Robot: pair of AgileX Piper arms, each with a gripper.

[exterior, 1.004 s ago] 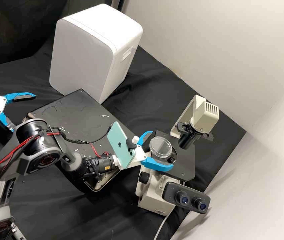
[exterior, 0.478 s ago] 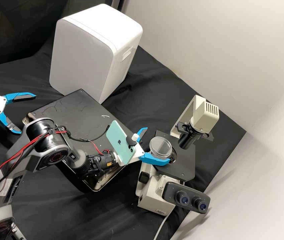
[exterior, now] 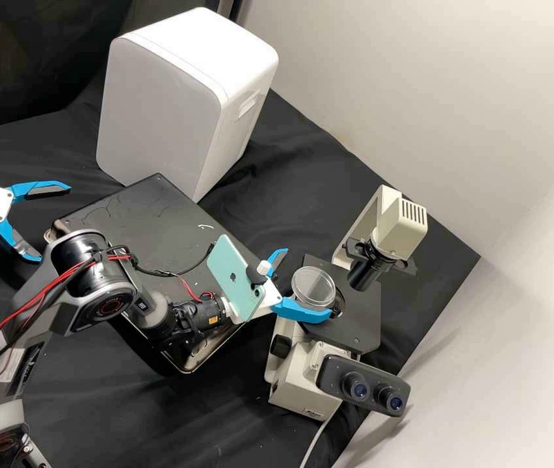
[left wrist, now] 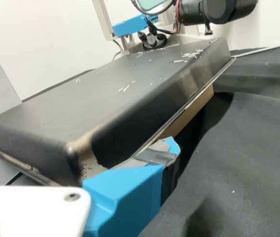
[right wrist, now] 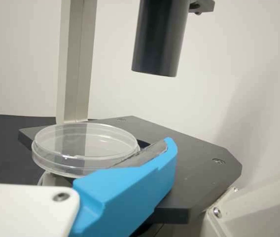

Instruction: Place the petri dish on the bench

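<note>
My right gripper (exterior: 305,284) stands wide open around the petri dish (exterior: 314,286) on the microscope (exterior: 303,380) stage, 1 finger touching its rim. My left gripper (exterior: 49,221) gapes, holding nothing.

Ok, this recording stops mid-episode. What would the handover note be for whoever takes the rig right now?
Left gripper: open and holding nothing, beside the black flat case, away from the job.
Right gripper: open, with its fingers either side of the petri dish.
Petri dish: clear, looks empty, sitting on the microscope stage.
Done: right gripper is lined up on the dish.
Left to do: close on the dish, lift it clear of the stage, set it down on the black bench, and release.
</note>
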